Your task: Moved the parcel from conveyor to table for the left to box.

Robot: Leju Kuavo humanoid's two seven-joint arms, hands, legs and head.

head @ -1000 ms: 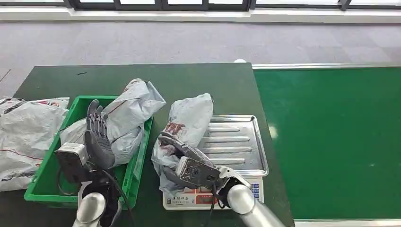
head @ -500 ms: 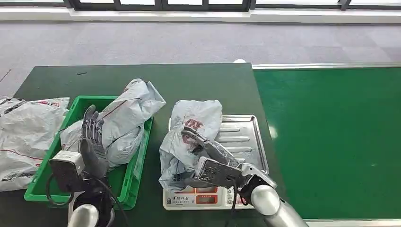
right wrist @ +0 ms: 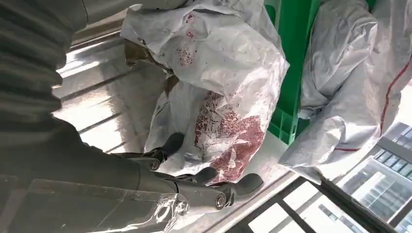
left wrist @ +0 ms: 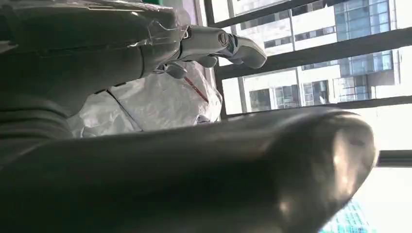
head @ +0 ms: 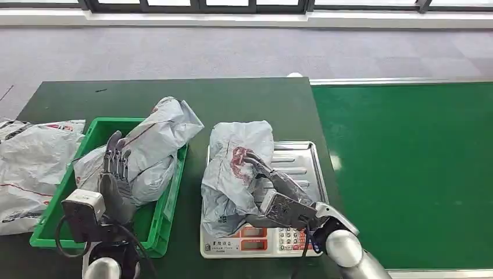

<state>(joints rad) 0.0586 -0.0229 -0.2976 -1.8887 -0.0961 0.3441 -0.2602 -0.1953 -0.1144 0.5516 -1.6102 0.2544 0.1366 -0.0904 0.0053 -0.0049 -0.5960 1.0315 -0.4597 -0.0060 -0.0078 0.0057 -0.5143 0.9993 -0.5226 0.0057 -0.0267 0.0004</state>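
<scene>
A grey parcel with red print (head: 235, 168) (right wrist: 218, 73) lies on the left part of the steel scale tray (head: 296, 168) (right wrist: 97, 107). My right hand (head: 273, 195) (right wrist: 194, 189) is at the parcel's right side, fingers stretched out and touching the bag, thumb low beside it, with no firm grip showing. My left hand (head: 116, 174) is raised with its fingers straight and apart over the green box (head: 168, 203), holding nothing. In the left wrist view its fingertips (left wrist: 218, 43) hang in front of a grey parcel (left wrist: 160, 102).
The green box (right wrist: 291, 58) holds a big grey parcel (head: 157, 139) (right wrist: 350, 87) that sticks out over its rim. Another parcel (head: 29, 168) lies at the table's left edge. The scale's keypad (head: 244, 241) faces me. The green conveyor (head: 407, 174) runs on the right.
The parcel has been laid flatter on the scale tray. My right hand has slid to the right along it and its fingers have stayed stretched out. The left hand has stayed at about the same height.
</scene>
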